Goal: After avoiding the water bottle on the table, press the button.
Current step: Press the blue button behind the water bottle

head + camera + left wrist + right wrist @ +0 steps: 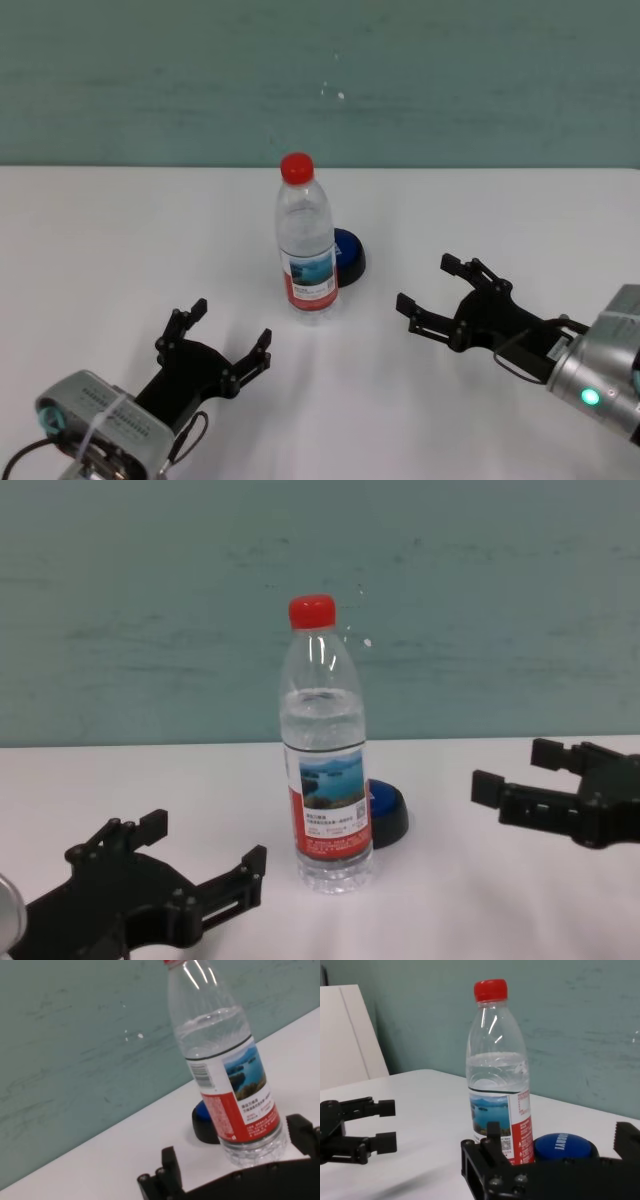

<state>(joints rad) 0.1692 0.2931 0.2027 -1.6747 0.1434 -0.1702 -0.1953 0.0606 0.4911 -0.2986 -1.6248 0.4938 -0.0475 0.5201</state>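
Right gripper: fingers spread wide, nothing between them, hovering just above the table. It points inward across the robot's front. Ahead of its tips, a short way off and apart from them, stands the water bottle, upright, red cap on, partly filled. The button sits just behind the bottle on its far side as the head sees it, touching or nearly touching the base; contact cannot be settled from these views. From the right wrist view the blue dome shows beside the bottle and is not hidden by it, so this gripper appears to have the freer line to the button.

Judgement: the bottle stands in front of the button, so a straight push from the near side would strike it. Coming in from the right and a little beyond the bottle, then down onto the dome, looks the safer path. The bottle is tall and narrow; a side knock would likely tip it.

Left gripper: also wide open and empty, low over the table, nearer the robot's body than the bottle, with its opening facing the bottle. In its wrist view the bottle covers most of the button. No press has been made yet.
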